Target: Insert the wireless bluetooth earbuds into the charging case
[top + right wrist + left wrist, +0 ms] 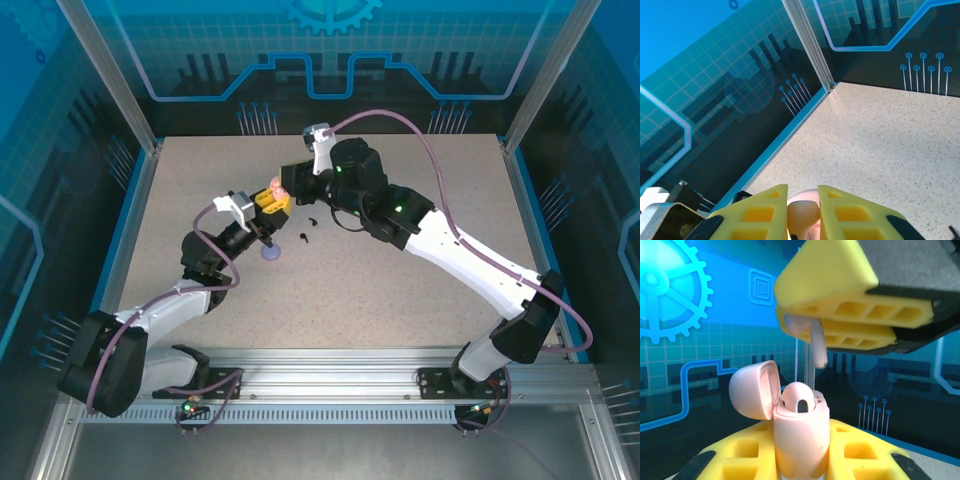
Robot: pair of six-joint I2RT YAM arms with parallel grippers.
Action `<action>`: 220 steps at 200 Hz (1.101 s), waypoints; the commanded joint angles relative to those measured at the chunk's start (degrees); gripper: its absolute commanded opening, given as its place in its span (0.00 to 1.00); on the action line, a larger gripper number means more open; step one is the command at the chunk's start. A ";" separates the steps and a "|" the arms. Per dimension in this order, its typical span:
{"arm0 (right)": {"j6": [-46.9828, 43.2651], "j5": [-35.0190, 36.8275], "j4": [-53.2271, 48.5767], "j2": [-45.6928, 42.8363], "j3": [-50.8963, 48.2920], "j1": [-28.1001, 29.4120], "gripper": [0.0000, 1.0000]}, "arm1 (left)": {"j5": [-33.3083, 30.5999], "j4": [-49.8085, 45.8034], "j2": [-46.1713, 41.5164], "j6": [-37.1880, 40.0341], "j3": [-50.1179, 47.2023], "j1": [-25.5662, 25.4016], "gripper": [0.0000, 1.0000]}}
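The pale pink charging case (802,435) stands upright with its lid (752,390) swung open, and my left gripper (801,450) is shut on its body. One pale pink earbud (799,396) sits in the case. Just above it, my right gripper (840,322) is shut on the second pale pink earbud (816,342), whose stem points down toward the case's free slot. In the right wrist view that earbud (802,216) is pinched between the yellow fingers (762,212). From above, both grippers meet at mid-table: left (266,212), right (283,190). Two black earbuds (305,237) (313,222) lie loose nearby.
A lavender round case (270,252) lies on the speckled table (400,300) just in front of my left gripper. Patterned walls with metal posts (120,90) enclose the table on the left, back and right.
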 commanded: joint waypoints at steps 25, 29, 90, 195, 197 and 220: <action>1.22 -0.52 2.69 0.42 -2.88 0.66 0.17 | 0.70 0.80 -1.92 0.19 2.07 -0.42 0.00; 1.27 -0.56 2.81 0.35 -3.13 0.66 0.17 | 0.68 0.79 -2.01 0.23 2.05 -0.42 0.00; 0.81 -0.09 4.52 -0.64 -6.42 0.78 0.17 | 0.61 0.35 -2.52 0.41 2.48 -0.42 0.00; 3.50 2.70 5.33 -4.61 -6.92 -0.86 0.62 | 0.70 -0.55 -3.05 0.61 2.05 -0.64 0.00; 3.51 2.73 5.26 -4.77 -6.77 -0.88 0.63 | 0.70 -0.56 -3.05 0.63 2.04 -0.61 0.00; 3.33 2.90 3.63 -6.29 -5.32 -1.58 0.68 | 0.87 -0.54 -2.96 0.51 1.88 -0.68 0.00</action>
